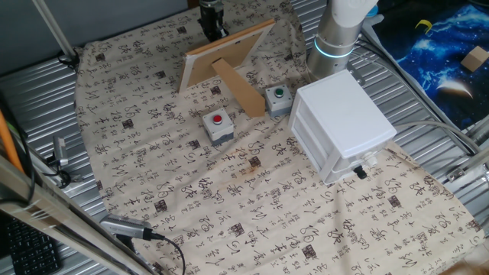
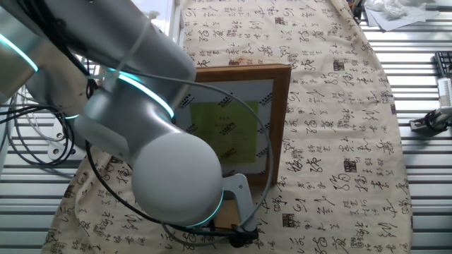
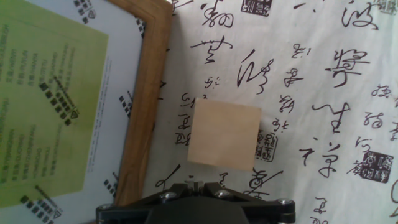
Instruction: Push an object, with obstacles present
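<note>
In the hand view a small plain tan wooden block (image 3: 224,134) lies on the printed cloth, just right of the wooden picture frame's edge (image 3: 149,93). My gripper (image 3: 198,185) sits just below the block in that view, its two fingers closed together and holding nothing. In one fixed view the gripper (image 1: 212,19) hangs behind the upright frame (image 1: 221,50), which hides the block. In the other fixed view the frame (image 2: 279,127) faces the camera and my arm (image 2: 162,162) covers part of the block and most of the gripper.
The frame's strut (image 1: 241,88) leans toward a grey box with a green button (image 1: 278,99). A grey box with a red button (image 1: 218,126) stands nearby. A large white drawer cabinet (image 1: 344,122) stands to the right. Printed cloth (image 1: 229,206) covers the table.
</note>
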Motion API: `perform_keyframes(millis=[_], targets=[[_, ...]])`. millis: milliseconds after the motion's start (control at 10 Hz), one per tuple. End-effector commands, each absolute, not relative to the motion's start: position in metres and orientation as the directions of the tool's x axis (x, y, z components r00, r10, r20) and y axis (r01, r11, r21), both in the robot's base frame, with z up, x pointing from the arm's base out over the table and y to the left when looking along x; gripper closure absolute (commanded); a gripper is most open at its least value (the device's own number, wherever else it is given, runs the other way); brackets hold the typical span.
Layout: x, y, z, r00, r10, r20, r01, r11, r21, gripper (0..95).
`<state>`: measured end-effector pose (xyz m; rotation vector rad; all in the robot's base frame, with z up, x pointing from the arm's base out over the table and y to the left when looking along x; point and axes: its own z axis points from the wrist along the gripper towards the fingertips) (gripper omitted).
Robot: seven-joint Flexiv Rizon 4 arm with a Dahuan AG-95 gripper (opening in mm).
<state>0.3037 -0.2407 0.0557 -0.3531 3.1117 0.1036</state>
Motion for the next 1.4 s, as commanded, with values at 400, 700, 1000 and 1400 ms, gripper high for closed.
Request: perform_keyframes(millis=[400, 700, 1000, 1400], targets=[[0.3012, -0.2414, 0.0499, -0.975, -0.221, -0.018, -0.222, 0.973, 0.062, 95.0], [0.3009, -0.2415, 0.0511, -0.978, -0.21, -0.016, -0.211, 0.975, 0.063, 95.0], [0.3003, -0.2415, 0.0511, -0.979, -0.202, -0.012, -0.202, 0.978, 0.06, 95.0], [0.3003, -0.2416, 0.0515, -0.985, -0.17, -0.009, -0.17, 0.984, 0.053, 95.0]])
